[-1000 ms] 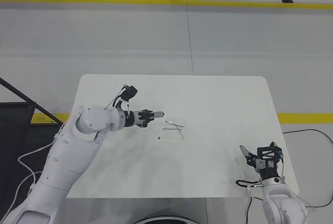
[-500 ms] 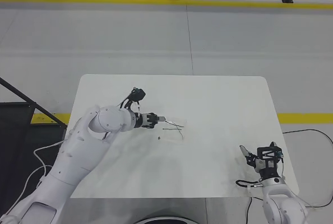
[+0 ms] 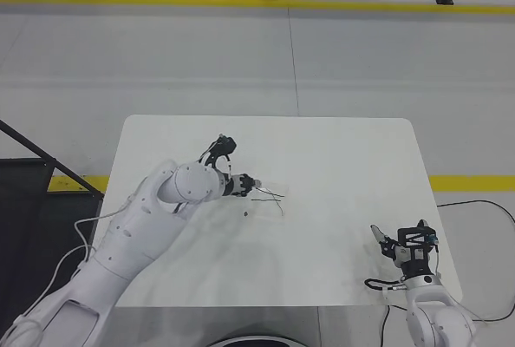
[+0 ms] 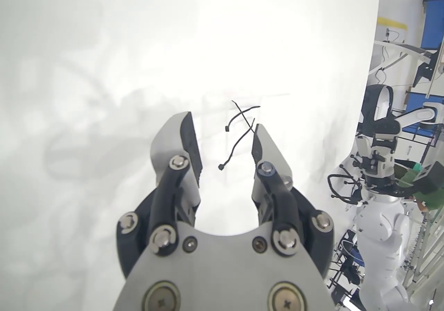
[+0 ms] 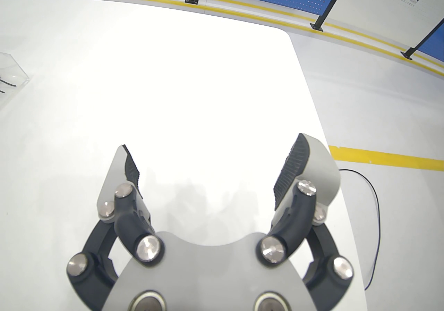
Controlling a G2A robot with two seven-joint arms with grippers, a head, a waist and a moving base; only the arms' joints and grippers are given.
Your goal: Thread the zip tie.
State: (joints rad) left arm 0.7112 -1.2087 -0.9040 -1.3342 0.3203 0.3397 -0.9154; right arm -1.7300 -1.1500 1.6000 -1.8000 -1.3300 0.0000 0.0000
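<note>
Jaws of the left gripper [image 4: 222, 128] stand moderately apart and hold nothing; both ribbed pads [image 4: 189, 139] are bare. Directly ahead of the fingertips, and lower, lie the zip ties [image 4: 241, 114], thin black straps crossing one another on the white table [image 3: 344, 156]. The nearest tie has its head [image 4: 221, 167] in line with the gap between the fingers, and its strap runs forward from there, slanting towards one fingertip. The long axis thus lies roughly along the gripper's line of reach, so a closing stroke would probably bite across the strap, not along it. How high the fingertips stand above the straps cannot be told. In the top view the left gripper [image 3: 250, 183] sits just beside the near ends of the ties [image 3: 270, 198], apart from them.

Faint outlines around the straps suggest a clear tray [image 5: 20, 73], whose corner the right wrist view catches far off to one side. The right gripper [image 5: 215, 149] is spread wide and empty, well apart from the ties near the table's edge [image 3: 400, 234]. The left arm is plainly the nearer; a short descent and advance seems to be what its grasp calls for.
</note>
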